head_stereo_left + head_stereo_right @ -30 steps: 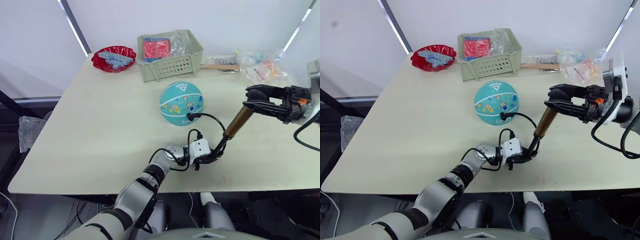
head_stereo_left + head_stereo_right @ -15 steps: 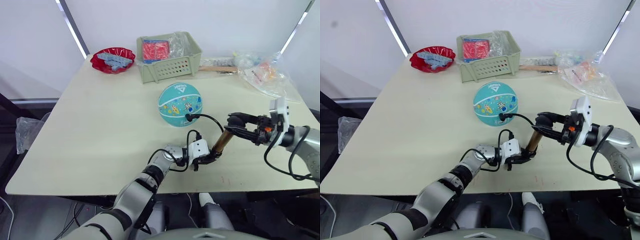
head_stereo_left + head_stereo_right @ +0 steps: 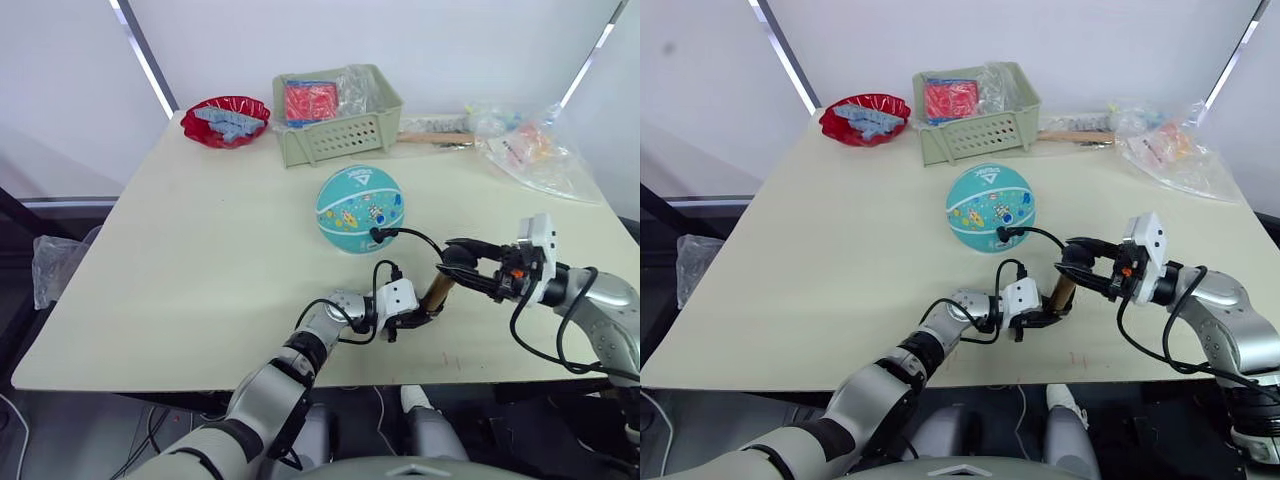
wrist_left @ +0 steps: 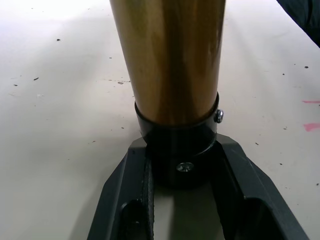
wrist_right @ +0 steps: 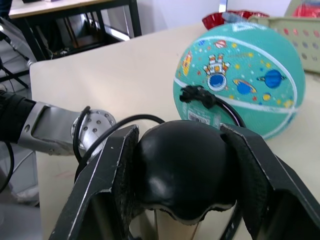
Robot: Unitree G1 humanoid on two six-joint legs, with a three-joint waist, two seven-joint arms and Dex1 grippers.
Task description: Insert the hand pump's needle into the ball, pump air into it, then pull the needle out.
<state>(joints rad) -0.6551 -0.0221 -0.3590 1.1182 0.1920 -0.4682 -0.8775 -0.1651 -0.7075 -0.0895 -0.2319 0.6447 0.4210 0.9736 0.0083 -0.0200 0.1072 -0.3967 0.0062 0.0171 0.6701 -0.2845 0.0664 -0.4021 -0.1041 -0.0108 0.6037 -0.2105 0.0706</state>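
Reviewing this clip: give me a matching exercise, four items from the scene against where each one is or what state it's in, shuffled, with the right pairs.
Items
1. ball
2. pump
3. red bowl
4. green basket

Places or states
A. far left corner of the table, blue pieces inside
B. mid-table, black hose fitting plugged into its side
C. held at its base by the left gripper, handle in the right gripper
D. far edge behind the ball, a red item and clear plastic inside

Pairs: 1-B, 2-C, 3-A, 4-D

Silver-grey arms, black cables, black claw [image 3: 425,314] fingers, apparently rubber-lined.
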